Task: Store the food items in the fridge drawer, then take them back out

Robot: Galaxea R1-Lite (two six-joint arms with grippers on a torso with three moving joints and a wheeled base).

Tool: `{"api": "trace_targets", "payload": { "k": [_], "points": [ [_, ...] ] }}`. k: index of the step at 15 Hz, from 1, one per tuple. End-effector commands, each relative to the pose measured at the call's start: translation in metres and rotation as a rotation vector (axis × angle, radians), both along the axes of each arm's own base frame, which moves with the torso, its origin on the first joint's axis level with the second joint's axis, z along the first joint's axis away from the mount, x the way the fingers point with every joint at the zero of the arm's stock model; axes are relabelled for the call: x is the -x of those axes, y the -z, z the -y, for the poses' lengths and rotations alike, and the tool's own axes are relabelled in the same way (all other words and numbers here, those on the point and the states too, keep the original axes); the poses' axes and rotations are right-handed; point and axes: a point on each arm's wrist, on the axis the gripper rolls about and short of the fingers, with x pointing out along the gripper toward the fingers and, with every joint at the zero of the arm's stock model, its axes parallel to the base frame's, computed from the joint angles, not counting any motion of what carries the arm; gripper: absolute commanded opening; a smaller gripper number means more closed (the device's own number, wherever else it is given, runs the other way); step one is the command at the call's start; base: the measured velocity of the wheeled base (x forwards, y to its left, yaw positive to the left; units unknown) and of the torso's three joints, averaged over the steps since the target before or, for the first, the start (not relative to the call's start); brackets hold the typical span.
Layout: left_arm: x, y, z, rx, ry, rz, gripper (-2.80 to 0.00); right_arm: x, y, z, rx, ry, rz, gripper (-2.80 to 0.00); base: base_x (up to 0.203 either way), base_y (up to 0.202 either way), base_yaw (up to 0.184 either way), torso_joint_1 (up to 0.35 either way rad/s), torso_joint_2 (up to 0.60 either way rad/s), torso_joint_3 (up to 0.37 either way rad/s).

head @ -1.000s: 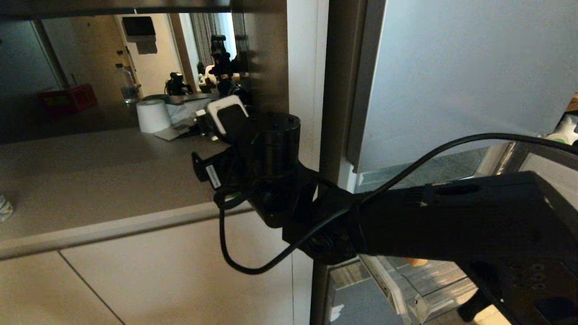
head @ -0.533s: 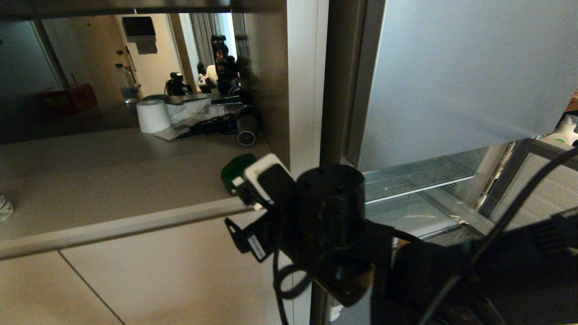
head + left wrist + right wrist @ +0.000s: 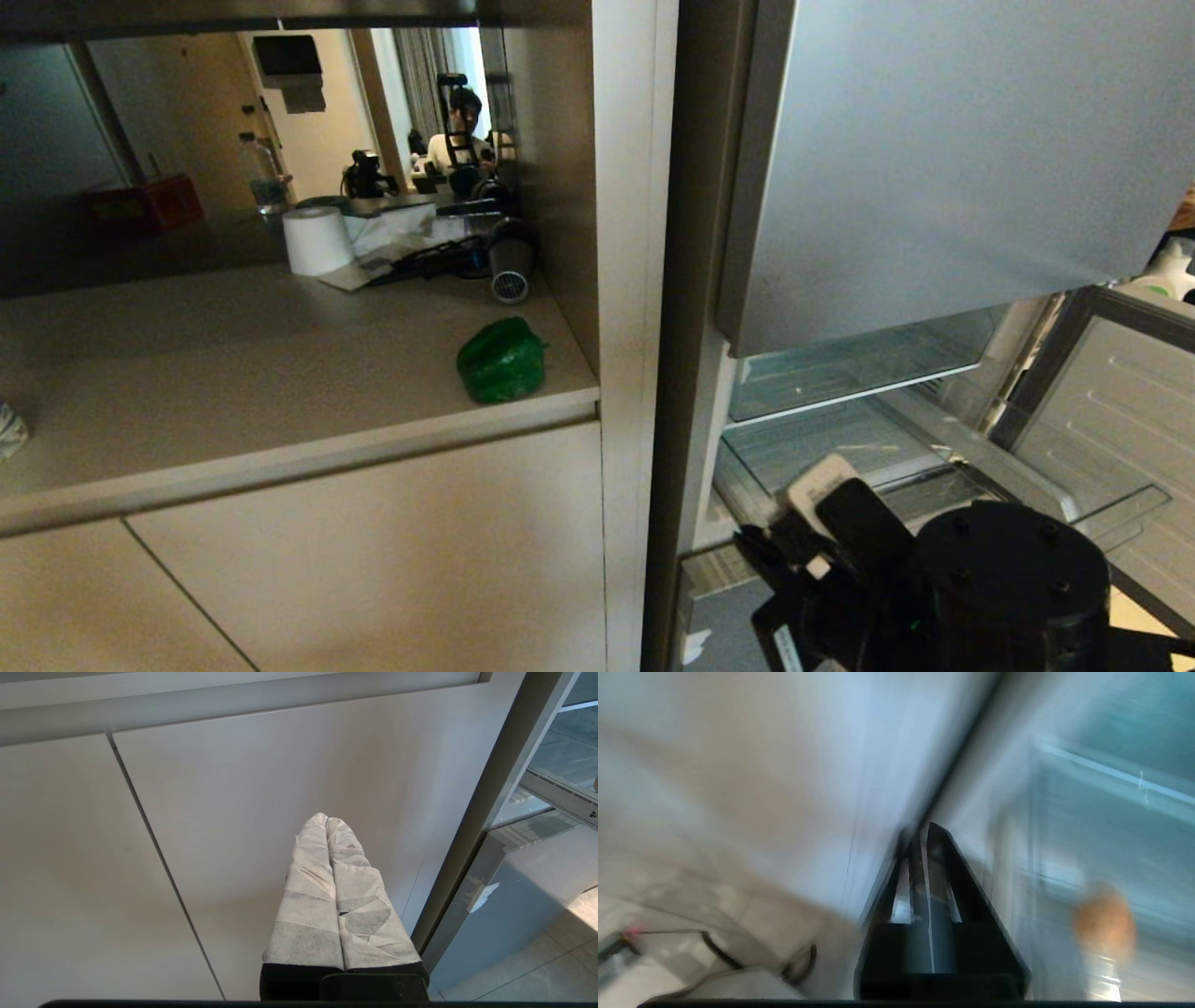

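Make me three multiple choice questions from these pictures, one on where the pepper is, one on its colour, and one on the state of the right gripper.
1. Where is the bell pepper?
A. in the fridge drawer
B. on the counter near its front edge
C. on the floor

2. What colour is the bell pepper?
A. red
B. yellow
C. green

3. How is the right gripper?
A. shut, empty
B. shut on the pepper
C. wide open

Answers: 1 B, it sits on the counter beside the tall panel. 2 C, glossy dark green. 3 A, the wrist view shows the fingers together with nothing between.
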Motion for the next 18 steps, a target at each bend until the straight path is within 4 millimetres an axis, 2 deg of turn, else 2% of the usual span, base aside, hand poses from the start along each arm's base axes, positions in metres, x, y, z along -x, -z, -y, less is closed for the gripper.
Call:
{"api": "trace_targets", "payload": {
  "k": [1,3,6,11,13,16,18],
  "points": [
    [0.000,0.000,0.000,0.000,0.000,-0.001,-2.80,-0.005,0.007,0.028,-0.041,0.134,-0.060,-2.80,0.000,0.000,0.000,0.000,0.00,0.000],
    [0.000,0.000,0.000,0.000,0.000,-0.001,-2.80,-0.016,0.014,0.047,-0.111,0.268,-0.115,-2.80,0.000,0.000,0.000,0.000,0.00,0.000],
    [0.000,0.000,0.000,0.000,0.000,-0.001,-2.80,-0.042,0.014,0.084,-0.162,0.449,-0.124,-2.80,0.000,0.000,0.000,0.000,0.00,0.000],
    [0.000,0.000,0.000,0.000,0.000,-0.001,-2.80,-0.079,0.018,0.142,-0.186,0.599,-0.158,-2.80,0.000,0.000,0.000,0.000,0.00,0.000],
    [0.000,0.000,0.000,0.000,0.000,-0.001,-2.80,-0.092,0.018,0.163,-0.218,0.615,-0.172,-2.80,0.000,0.000,0.000,0.000,0.00,0.000],
    [0.000,0.000,0.000,0.000,0.000,-0.001,-2.80,-0.097,0.021,0.180,-0.235,0.565,-0.206,-2.80,0.000,0.000,0.000,0.000,0.00,0.000],
    [0.000,0.000,0.000,0.000,0.000,-0.001,-2.80,-0.108,0.028,0.192,-0.240,0.541,-0.237,-2.80,0.000,0.000,0.000,0.000,0.00,0.000]
  ]
}}
